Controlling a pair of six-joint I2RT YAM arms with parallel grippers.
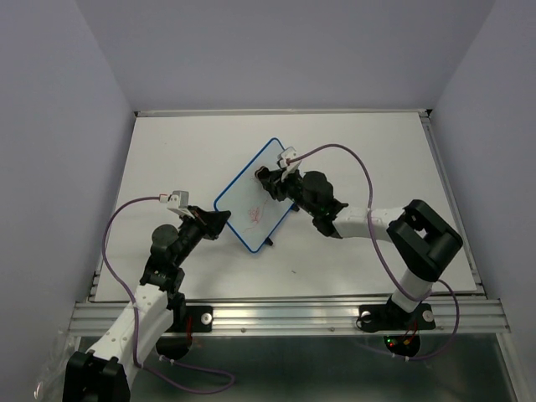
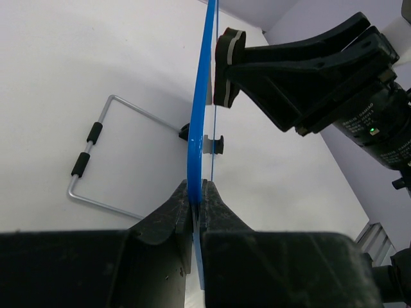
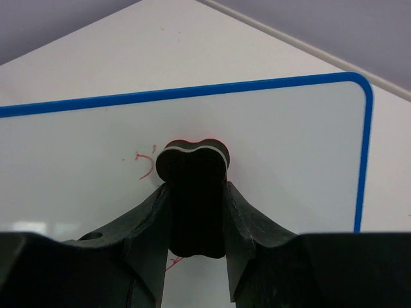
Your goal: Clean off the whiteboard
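One gripper holds the whiteboard [image 1: 251, 197], tilted up at the middle of the tabletop [image 1: 360, 142]: the left gripper [image 2: 196, 204] pinches its near-left edge; the right gripper [image 3: 192, 212] clamps a black eraser [image 3: 192, 163] against its face, beside red scribbles [image 3: 146, 165].

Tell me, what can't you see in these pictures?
Right wrist: the eraser in the right hand covers some red marks on the board.
Left wrist: the board shows edge-on, so its face is hidden.
Top: the red marks are too small to read.
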